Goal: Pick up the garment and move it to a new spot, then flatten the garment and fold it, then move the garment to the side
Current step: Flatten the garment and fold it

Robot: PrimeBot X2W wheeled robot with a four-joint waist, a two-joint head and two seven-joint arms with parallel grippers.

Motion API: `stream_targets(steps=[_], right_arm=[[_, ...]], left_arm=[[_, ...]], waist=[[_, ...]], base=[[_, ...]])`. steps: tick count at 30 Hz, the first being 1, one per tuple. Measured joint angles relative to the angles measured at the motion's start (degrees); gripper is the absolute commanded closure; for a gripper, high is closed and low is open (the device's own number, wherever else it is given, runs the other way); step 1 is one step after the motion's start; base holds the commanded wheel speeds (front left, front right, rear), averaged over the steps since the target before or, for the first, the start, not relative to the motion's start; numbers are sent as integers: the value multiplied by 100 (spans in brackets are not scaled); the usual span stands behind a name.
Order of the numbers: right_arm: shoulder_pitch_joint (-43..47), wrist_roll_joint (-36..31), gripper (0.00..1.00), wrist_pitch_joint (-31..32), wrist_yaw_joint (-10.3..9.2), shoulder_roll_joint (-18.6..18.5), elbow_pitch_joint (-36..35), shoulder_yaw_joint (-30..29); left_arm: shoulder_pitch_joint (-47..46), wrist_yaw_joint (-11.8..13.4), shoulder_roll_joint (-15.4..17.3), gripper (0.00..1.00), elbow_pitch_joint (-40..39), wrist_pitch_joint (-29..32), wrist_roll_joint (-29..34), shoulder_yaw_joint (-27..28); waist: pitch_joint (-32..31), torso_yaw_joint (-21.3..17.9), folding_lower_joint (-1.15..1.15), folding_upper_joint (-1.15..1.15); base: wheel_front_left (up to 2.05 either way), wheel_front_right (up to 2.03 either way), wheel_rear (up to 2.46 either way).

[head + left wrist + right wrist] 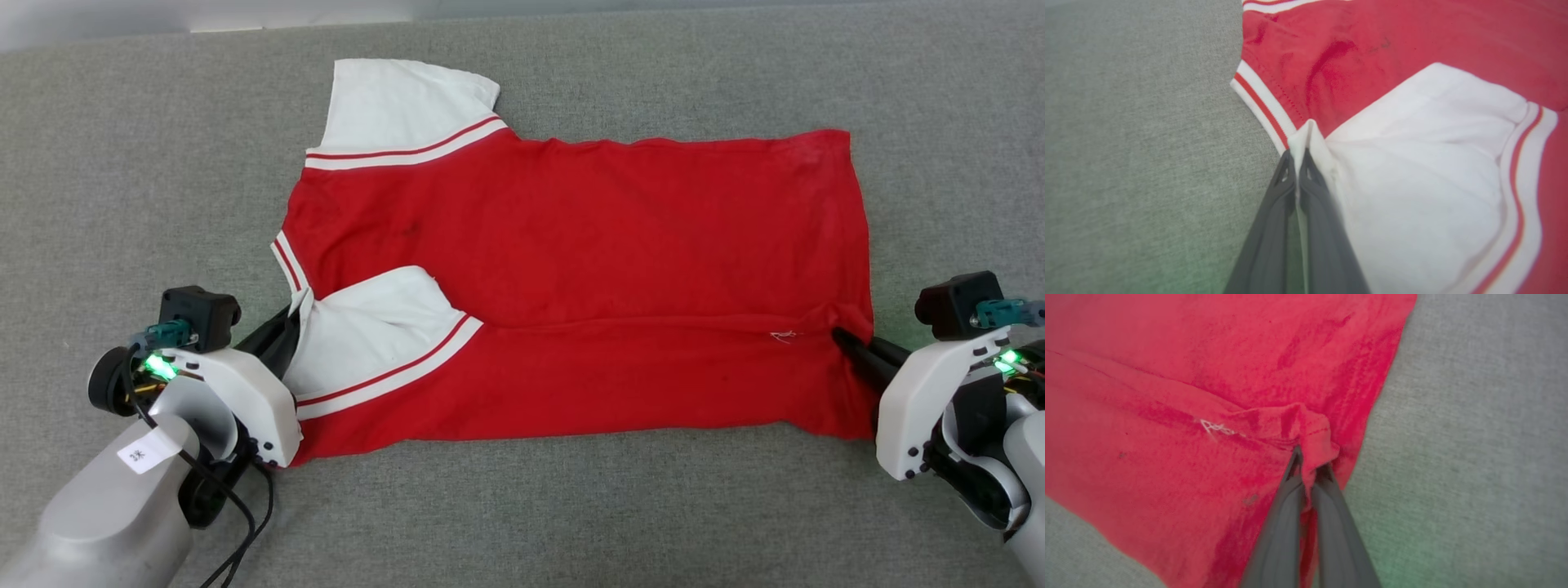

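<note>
The grey cloth surface (122,180) carries the garment (571,237), spread crosswise in front of me with its collar end to my left and its hem to my right. I judge I'm in the folding step. The near long strip lies doubled over the body, its edge running from the near sleeve (375,327) across to the hem. The far sleeve (400,102) lies flat and spread out.

The left gripper (286,327) is clenched on the white corner of the near sleeve, beside the striped collar trim (1261,108). The right gripper (841,336) is clenched on a bunched bit of hem at the other end of that edge, near a small white stitch (1214,428).

Next, as I read it, both grips should let go together and back straight out, low, so the flap doesn't drag. The far side needs folding after that.
</note>
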Motion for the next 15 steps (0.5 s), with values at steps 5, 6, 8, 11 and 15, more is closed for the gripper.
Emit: stream_targets(steps=[5,6,8,11,15], right_arm=[[-105,109,72,-104,-1,0,140,201],[-105,125,4,-130,-1,-11,131,238],[-95,158,0,-199,-1,-31,79,270],[-34,200,0,-270,-1,-116,-48,271],[145,279,0,-243,-1,-250,-154,209]], left_arm=[[-124,-165,-157,47,454,-146,-1,-64],[-147,-191,-158,0,487,-204,8,-65],[-234,-233,-121,0,522,-247,15,-60],[-433,-252,68,0,417,-113,27,-46],[-776,-282,439,0,32,561,37,-58]], waist=[[-119,2,0,0],[-162,8,0,0],[-261,29,0,0],[-426,76,0,0],[-648,155,-1,0]], base=[[0,0,0],[0,0,0],[0,0,0],[0,0,0],[0,0,0]])
